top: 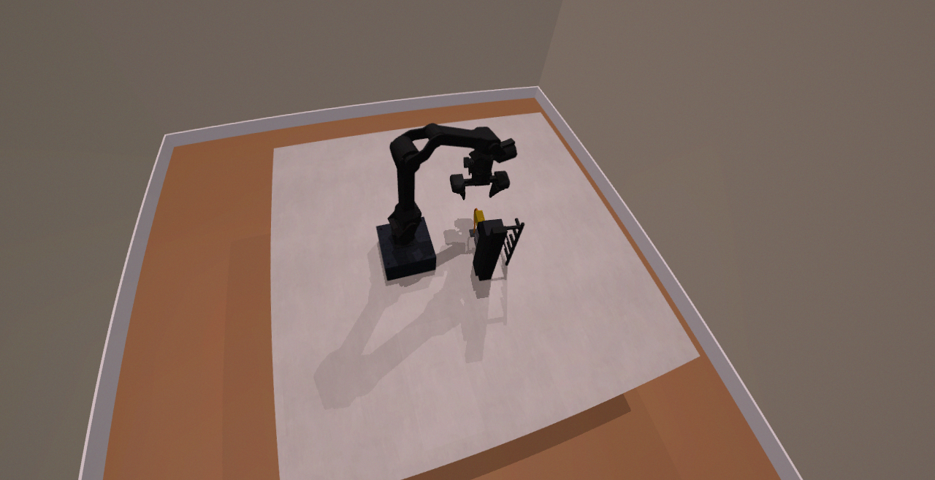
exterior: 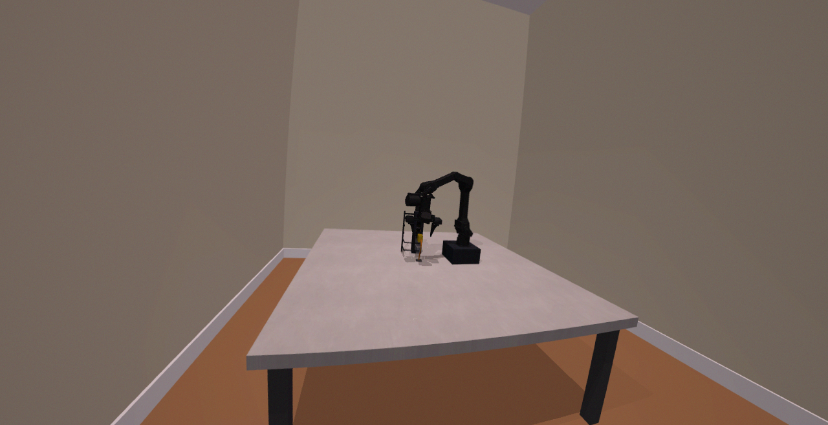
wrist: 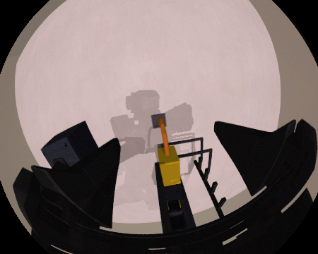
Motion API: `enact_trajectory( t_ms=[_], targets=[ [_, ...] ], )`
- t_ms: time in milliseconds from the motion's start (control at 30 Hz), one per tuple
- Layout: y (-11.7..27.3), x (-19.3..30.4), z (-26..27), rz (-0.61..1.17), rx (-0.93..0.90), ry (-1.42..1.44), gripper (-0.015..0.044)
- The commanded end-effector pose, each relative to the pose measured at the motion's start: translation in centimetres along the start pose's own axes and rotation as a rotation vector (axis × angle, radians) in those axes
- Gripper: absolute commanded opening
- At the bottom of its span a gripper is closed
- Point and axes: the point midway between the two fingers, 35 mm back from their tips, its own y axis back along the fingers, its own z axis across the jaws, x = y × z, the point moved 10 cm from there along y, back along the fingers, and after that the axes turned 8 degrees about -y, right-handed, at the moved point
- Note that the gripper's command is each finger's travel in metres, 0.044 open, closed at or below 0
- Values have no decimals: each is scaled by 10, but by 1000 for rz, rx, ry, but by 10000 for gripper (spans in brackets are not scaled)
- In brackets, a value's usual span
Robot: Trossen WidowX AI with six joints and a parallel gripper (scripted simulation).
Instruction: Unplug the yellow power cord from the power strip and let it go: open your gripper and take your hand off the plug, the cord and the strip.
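Note:
My gripper point(top: 478, 197) point(exterior: 423, 235) point(wrist: 168, 134) is wide open and empty above the plug. In the wrist view its fingers stand apart on either side of the plug, not touching it. The yellow plug point(top: 480, 215) point(exterior: 420, 237) point(wrist: 170, 173) is at the upper end of the upright black power strip point(top: 486, 254) point(wrist: 188, 215). Its orange cord point(wrist: 165, 135) point(exterior: 419, 252) runs down to a small grey block point(wrist: 155, 121) on the table. Whether the plug's prongs are in a socket cannot be told.
A black rack with rungs point(top: 513, 243) point(wrist: 208, 185) stands beside the strip. The arm's dark base box point(top: 408, 260) point(exterior: 461, 253) point(wrist: 74, 146) is on the strip's other side. All stand on the pale table point(top: 366, 424) point(exterior: 416, 301).

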Motion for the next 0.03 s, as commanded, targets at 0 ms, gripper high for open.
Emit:
enact_trajectory(
  t_ms=[0],
  targets=[
    [0, 0, 0, 0, -3, -3, 440]
  ],
)
